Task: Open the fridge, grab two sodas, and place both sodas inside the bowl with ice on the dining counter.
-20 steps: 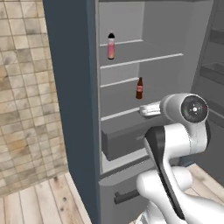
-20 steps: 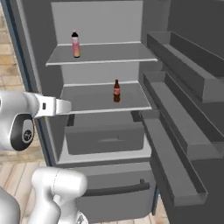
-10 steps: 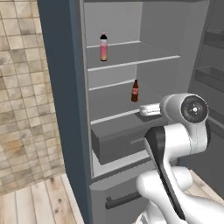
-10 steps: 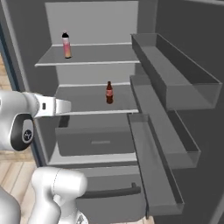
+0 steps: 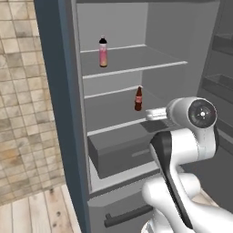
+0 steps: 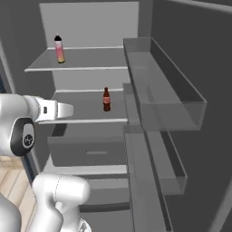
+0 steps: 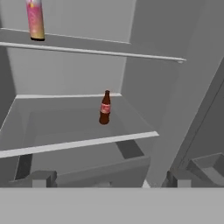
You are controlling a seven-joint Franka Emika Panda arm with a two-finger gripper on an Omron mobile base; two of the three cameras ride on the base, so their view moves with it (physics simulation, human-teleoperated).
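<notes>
Base has rolled closer, fridge (image 5: 59, 113) interior larger in view; my claw (image 7: 105, 180) gapes wide and empty short of the middle shelf's front edge, cola bottle (image 7: 105, 108) mid-shelf, pink bottle (image 5: 103, 52) above: reach comes next.

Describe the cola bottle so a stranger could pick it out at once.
Look into the open fridge: two shelves each carry one bottle. On the lower shelf stands the cola bottle, upright and alone. It is short, dark brown, with a red label, unlike the taller pink-orange bottle on the shelf above.
</notes>
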